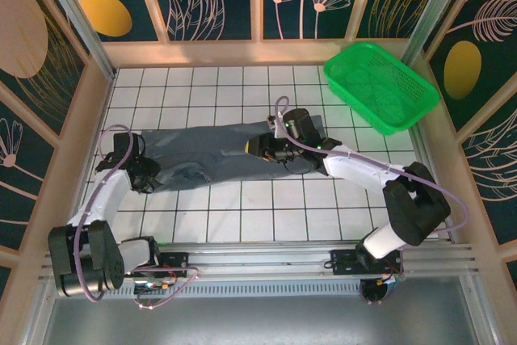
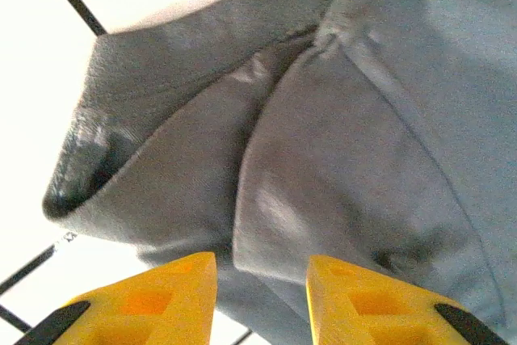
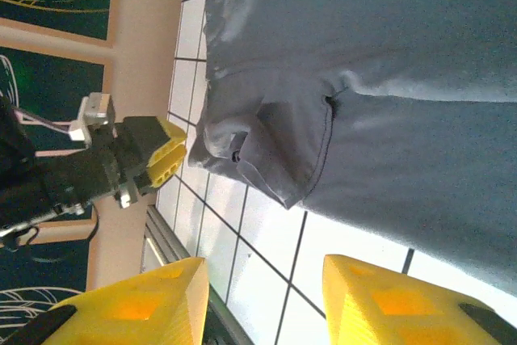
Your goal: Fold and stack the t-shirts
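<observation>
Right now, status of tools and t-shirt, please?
Left tool open, right tool open, both at t-shirt. T-shirt stretched out, not yet stacked. Green basket apart.

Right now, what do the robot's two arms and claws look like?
The left arm and right arm are white tubes with chunky black joints and looping lilac cables. The left gripper and right gripper are black with blocky yellow fingers.

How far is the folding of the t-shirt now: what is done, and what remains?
Done: the t-shirt lies as a long narrow band, seemingly folded once lengthwise. In hand: the left gripper and the right gripper are both open near the cloth, holding nothing. Left: folding it into a small rectangle and stacking it.
</observation>
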